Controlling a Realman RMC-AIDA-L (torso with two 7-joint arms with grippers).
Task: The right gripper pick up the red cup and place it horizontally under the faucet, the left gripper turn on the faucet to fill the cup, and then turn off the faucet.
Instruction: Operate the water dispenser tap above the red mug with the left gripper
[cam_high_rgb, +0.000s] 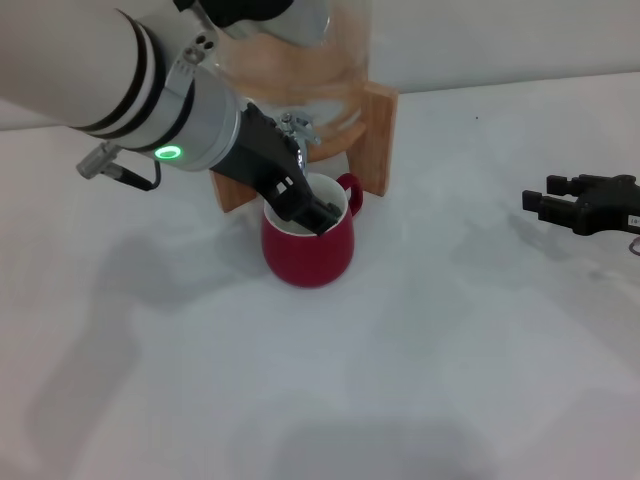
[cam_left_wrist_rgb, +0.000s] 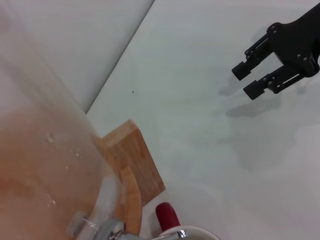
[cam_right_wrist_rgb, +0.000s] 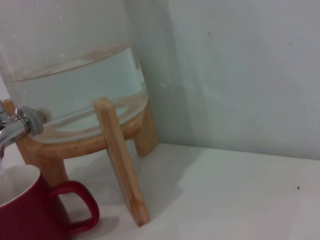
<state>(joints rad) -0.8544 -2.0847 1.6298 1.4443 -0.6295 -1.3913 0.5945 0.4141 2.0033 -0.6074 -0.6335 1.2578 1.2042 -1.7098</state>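
Observation:
The red cup (cam_high_rgb: 305, 250) stands upright on the white table, directly below the faucet (cam_high_rgb: 297, 127). Its handle (cam_left_wrist_rgb: 167, 216) points toward the wooden stand. My left gripper (cam_high_rgb: 318, 212), on the arm with the green ring light, reaches down past the faucet, and its black claw sits over the cup's open mouth. My right gripper (cam_high_rgb: 540, 197) hovers far to the right, well away from the cup. It is open and holds nothing, and the left wrist view also shows the right gripper (cam_left_wrist_rgb: 245, 81). The right wrist view shows the chrome faucet (cam_right_wrist_rgb: 15, 127) above the cup (cam_right_wrist_rgb: 25, 210).
The glass dispenser jar (cam_right_wrist_rgb: 75, 85), partly filled with water, rests on a wooden stand (cam_high_rgb: 378, 130) at the back of the table. A pale wall rises behind it. White tabletop stretches in front and to the right.

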